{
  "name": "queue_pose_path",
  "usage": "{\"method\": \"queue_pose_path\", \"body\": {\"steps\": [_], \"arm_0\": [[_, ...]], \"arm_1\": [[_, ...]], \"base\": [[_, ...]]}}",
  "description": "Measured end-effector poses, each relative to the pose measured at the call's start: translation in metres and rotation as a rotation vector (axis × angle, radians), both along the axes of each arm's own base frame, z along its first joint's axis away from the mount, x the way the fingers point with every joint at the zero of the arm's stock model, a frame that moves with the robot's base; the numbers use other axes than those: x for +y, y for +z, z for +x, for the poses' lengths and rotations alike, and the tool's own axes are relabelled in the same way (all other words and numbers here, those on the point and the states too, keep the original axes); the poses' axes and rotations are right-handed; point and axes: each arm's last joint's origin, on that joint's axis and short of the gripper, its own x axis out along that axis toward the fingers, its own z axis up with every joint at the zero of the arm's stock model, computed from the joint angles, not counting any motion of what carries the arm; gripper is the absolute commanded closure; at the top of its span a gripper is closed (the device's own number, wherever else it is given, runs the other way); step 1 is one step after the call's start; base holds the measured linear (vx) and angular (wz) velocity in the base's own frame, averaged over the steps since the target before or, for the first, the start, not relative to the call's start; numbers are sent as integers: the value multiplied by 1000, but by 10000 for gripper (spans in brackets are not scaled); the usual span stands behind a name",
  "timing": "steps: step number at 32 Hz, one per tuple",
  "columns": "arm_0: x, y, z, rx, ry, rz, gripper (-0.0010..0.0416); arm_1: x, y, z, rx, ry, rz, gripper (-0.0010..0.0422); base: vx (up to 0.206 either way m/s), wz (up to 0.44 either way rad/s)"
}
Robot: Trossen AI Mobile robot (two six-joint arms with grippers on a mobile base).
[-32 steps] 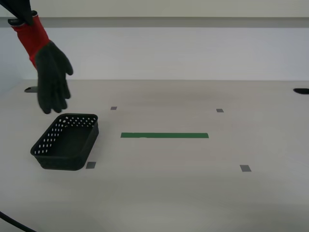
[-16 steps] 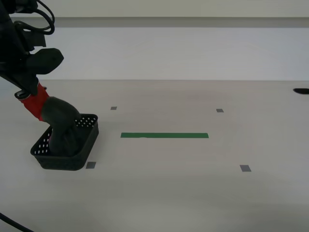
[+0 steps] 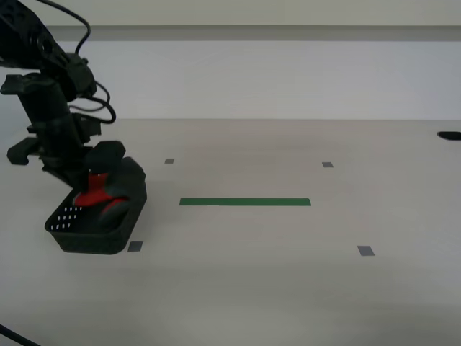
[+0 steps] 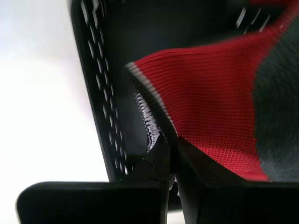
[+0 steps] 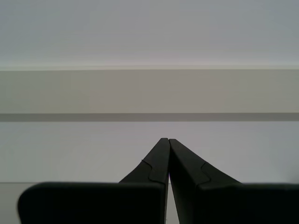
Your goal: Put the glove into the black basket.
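The glove [image 3: 101,200] lies inside the black basket [image 3: 86,238] at the exterior view's left, its red cuff up and its dark grey part toward the basket's right. My second gripper [image 3: 92,184] reaches down into the basket and is shut on the edge of the red cuff [image 4: 205,112]; the second wrist view shows the jaws [image 4: 169,144] pinching the cuff's hem beside the basket's perforated wall [image 4: 100,93]. My first gripper [image 5: 167,140] is shut and empty, pointing at a plain wall; it does not show in the exterior view.
A green tape strip [image 3: 245,202] lies mid-table to the basket's right in the exterior view. Small grey tape squares [image 3: 366,251] mark the table. A dark hole [image 3: 449,135] sits at the far right edge.
My second gripper has come down with the glove, from high above the basket to inside it. The glove went from hanging free to folded down in the basket.
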Motion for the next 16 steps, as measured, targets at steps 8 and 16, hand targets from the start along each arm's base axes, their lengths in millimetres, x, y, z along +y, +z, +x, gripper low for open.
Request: {"method": "queue_pose_path", "body": {"steps": [8,16], "arm_0": [[0,-3,0,24,0,0,405],[0,-2,0,24,-1,0,405]], "arm_1": [[-1,7,9,-39,36,-6,317],[0,5,4,15,52,0,183]], "base": [[0,0],[0,0]]}}
